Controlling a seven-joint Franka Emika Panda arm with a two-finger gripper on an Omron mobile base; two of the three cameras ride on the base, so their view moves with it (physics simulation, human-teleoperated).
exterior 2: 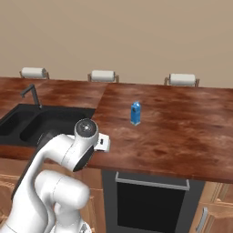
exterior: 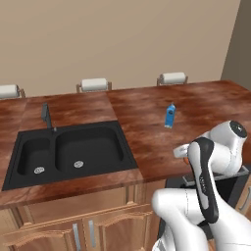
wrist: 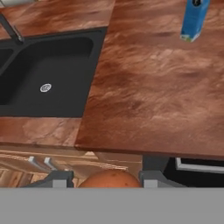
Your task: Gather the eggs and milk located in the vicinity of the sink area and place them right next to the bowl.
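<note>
The claw (wrist: 111, 186) had its jaws closed on the orange-brown egg (wrist: 110, 179), lifted at the counter's (wrist: 148, 105) front edge, while the milk (wrist: 194, 19) stood untouched well ahead of it.

Egg (wrist: 110, 178) gripped; milk (wrist: 194, 18) upright on counter

Sink (exterior: 68, 149) set in the counter (exterior: 147, 132) to my left; faucet (exterior: 47, 116) behind its basins. Milk carton (exterior: 169, 115) upright on the counter, right of the sink and well apart from it, further back than my hand. Three white padded chair backs behind the counter's back edge. Egg (wrist: 111, 179) sits between my fingers, at the counter's front edge; whether it hangs past the edge, I can't quite tell. Cabinet doors (exterior: 83, 230) below the sink.
</note>
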